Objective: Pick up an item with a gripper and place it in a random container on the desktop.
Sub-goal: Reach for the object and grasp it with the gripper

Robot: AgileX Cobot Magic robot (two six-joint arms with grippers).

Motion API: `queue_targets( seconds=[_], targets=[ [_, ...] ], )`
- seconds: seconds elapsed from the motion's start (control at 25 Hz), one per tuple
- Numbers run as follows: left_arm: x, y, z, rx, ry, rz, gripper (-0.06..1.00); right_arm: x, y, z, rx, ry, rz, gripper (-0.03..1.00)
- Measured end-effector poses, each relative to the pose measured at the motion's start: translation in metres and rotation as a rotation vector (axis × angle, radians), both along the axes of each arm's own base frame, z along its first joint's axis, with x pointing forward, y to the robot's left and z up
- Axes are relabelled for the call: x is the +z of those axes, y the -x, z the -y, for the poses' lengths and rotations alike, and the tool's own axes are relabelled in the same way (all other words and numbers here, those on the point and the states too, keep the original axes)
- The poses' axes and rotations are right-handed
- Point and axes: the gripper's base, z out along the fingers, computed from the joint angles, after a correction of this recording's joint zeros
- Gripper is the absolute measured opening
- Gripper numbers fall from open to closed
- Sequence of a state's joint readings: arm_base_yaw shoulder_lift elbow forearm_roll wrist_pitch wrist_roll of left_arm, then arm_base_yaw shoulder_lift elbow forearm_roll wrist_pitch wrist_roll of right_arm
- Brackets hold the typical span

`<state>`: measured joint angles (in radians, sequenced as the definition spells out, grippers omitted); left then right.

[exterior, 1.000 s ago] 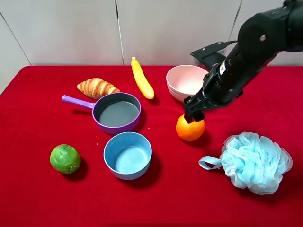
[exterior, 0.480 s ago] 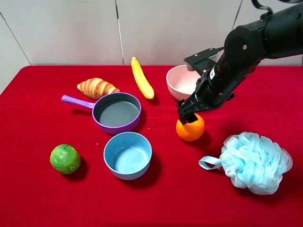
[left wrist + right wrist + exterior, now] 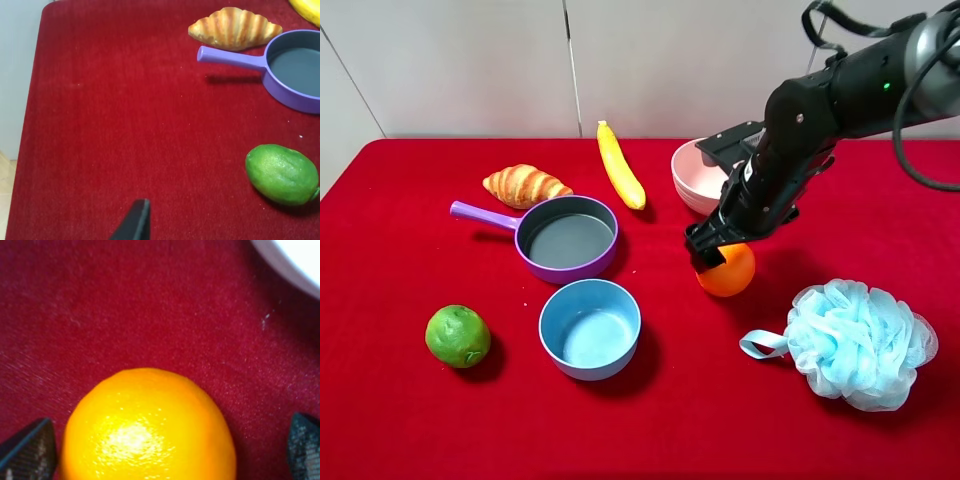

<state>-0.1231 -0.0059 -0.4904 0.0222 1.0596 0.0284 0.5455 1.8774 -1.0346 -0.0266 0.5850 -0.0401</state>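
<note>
your right gripper (image 3: 708, 250) is down at the orange (image 3: 727, 272) with its jaws spread, one on either side of the fruit, not clamped on it. the orange sits on the red desktop (image 3: 400, 250), just beside the pink bowl (image 3: 698, 172). only one finger of your left gripper (image 3: 135, 222) shows, so you cannot tell its state.

Glossy orange (image 3: 728, 272), seemingly resting on red cloth (image 3: 400, 420), near upright pale pink bowl (image 3: 695, 185)
</note>
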Motion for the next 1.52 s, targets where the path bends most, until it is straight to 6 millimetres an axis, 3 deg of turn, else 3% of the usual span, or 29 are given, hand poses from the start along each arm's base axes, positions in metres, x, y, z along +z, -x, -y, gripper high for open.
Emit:
queue_targets(
  seconds=[0.52, 1.0, 1.2, 1.52],
  targets=[
    [0.0, 0.0, 0.0, 0.0, 0.0, 0.0, 0.99, -0.026, 0.0, -0.001, -0.006, 0.03, -0.061, 0.69],
    [0.0, 0.0, 0.0, 0.0, 0.0, 0.0, 0.99, -0.029, -0.002, -0.002, -0.008, 0.021, -0.051, 0.69],
    [0.0, 0.0, 0.0, 0.0, 0.0, 0.0, 0.99, -0.029, -0.002, -0.002, -0.009, 0.021, -0.051, 0.55],
    [0.0, 0.0, 0.0, 0.0, 0.0, 0.0, 0.99, -0.029, -0.002, -0.002, -0.011, 0.019, -0.052, 0.55]
  ],
)
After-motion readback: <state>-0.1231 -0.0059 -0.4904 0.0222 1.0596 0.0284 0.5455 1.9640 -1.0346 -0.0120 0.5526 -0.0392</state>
